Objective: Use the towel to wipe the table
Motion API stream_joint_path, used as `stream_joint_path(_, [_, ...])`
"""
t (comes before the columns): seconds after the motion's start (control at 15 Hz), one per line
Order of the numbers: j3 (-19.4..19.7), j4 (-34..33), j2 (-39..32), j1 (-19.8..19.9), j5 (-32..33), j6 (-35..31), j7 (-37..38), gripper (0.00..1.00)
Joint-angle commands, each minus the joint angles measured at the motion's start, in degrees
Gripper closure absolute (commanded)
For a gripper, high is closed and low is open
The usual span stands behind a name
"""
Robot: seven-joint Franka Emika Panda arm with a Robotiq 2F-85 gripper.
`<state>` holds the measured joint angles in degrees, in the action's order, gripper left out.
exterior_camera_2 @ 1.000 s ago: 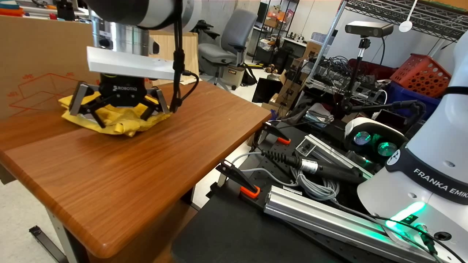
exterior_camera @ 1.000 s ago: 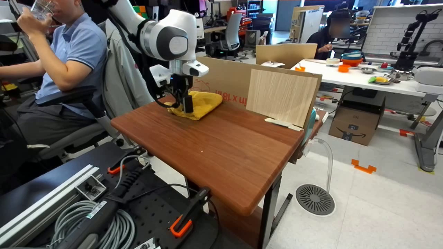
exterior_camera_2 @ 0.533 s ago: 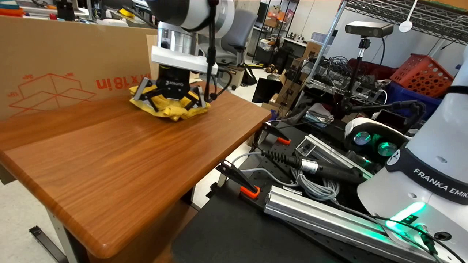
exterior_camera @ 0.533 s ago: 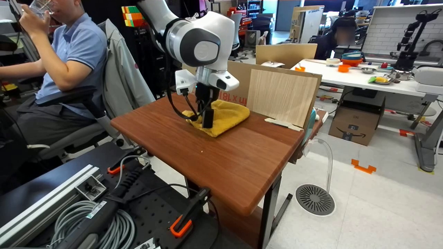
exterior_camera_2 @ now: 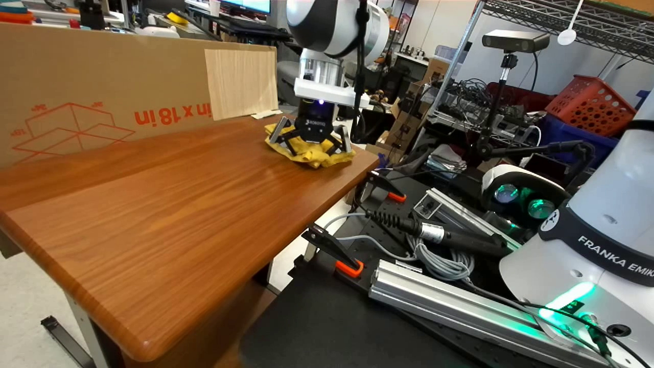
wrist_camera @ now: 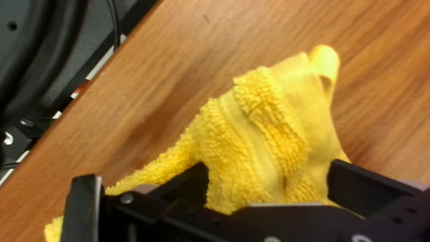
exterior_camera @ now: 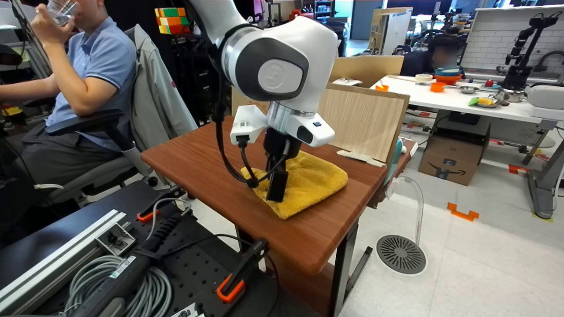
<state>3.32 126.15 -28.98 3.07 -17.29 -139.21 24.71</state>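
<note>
Currently, pincer (exterior_camera_2: 311, 144) spread wide, touching yellow towel (exterior_camera: 315, 182) on worktop (exterior_camera: 198, 154), near frame centre in an exterior view; wrist view: creased towel between jaws, lower centre.

You can see a seated man (exterior_camera: 94, 61) holding a glass (exterior_camera: 62, 9) up by his face, a cardboard box (exterior_camera: 454, 152) on the floor (exterior_camera: 480, 251) under a white desk (exterior_camera: 440, 99), and a red basket (exterior_camera_2: 587, 107) just above a blue bin (exterior_camera_2: 562, 132).
</note>
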Motion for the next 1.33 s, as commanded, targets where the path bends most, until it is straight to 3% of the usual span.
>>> stream_joint_path(0.0, [1.95, 5.56, 0.35, 1.61, -1.05, -1.5, -1.8, 0.0])
stream_joint_path(0.53, [4.33, 8.15, 2.02, 4.34, -1.3, -1.35, -2.25, 0.0])
stream_joint_path(0.8, [4.27, 6.21, 3.46, 3.1, -0.38, 0.24, -0.42, 0.0])
stream_joint_path(1.27, [5.19, 19.74, 20.18, 1.93, 4.91, -5.47, -5.15, 0.0])
